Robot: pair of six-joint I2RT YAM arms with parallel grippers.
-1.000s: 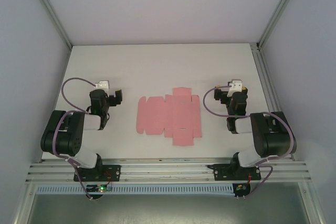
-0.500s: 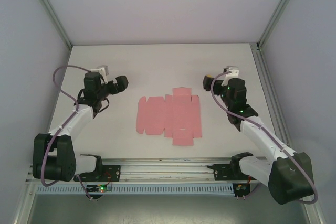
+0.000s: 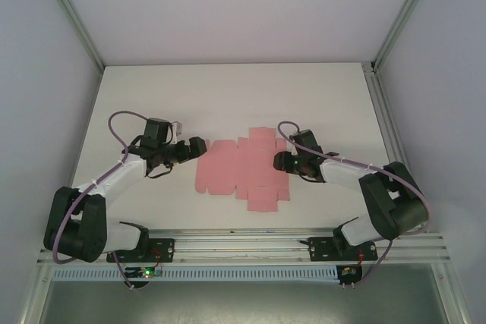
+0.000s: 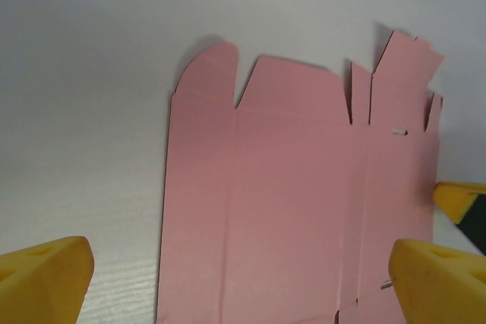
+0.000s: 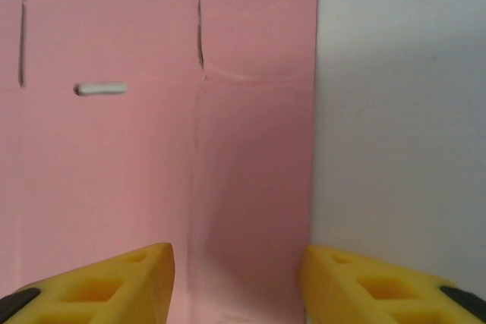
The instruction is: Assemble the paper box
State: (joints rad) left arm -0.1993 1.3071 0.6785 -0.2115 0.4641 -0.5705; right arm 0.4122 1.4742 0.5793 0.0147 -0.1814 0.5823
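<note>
The paper box (image 3: 243, 168) is a flat pink die-cut sheet with flaps and fold lines, lying on the white table. My left gripper (image 3: 194, 149) is at the sheet's left edge and stands wide open. In the left wrist view the sheet (image 4: 296, 202) lies flat below and ahead of the left gripper (image 4: 243, 286), with nothing held. My right gripper (image 3: 282, 162) is low over the sheet's right edge. In the right wrist view the right gripper (image 5: 239, 278) is partly open and straddles the sheet's outermost right panel (image 5: 254, 172), one fingertip (image 5: 380, 282) over bare table.
The white table (image 3: 228, 89) has bare room behind the sheet and to both sides. Grey walls and metal frame posts (image 3: 72, 17) enclose it. An aluminium rail (image 3: 243, 244) runs along the near edge by the arm bases.
Both arms have swung in from the table's outer sides to the sheet's left and right edges. The right gripper's jaws have narrowed. The sheet has not moved.
</note>
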